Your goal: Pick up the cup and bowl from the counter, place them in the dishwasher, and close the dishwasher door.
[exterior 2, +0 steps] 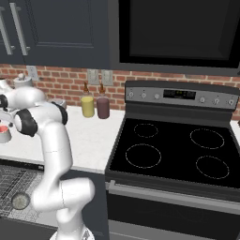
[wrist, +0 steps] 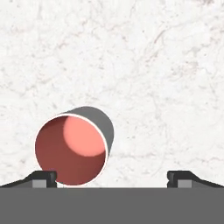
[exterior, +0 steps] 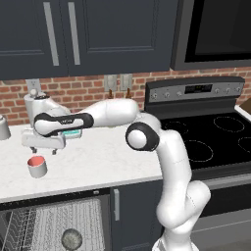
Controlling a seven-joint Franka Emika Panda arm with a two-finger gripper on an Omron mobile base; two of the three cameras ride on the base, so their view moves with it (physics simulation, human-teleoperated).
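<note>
Just above the cup [exterior: 37, 166], hovering with gripper [exterior: 43, 149] jaws spread wide and grasping nothing, cup standing upright on the counter [exterior: 103, 162] behind the open dishwasher [exterior: 54, 223], the bowl [exterior: 71, 238] lying in its rack

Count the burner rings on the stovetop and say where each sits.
4, all on the black stovetop: back left, back right, front left, front right. From the left base view some run past the picture's edge.
</note>
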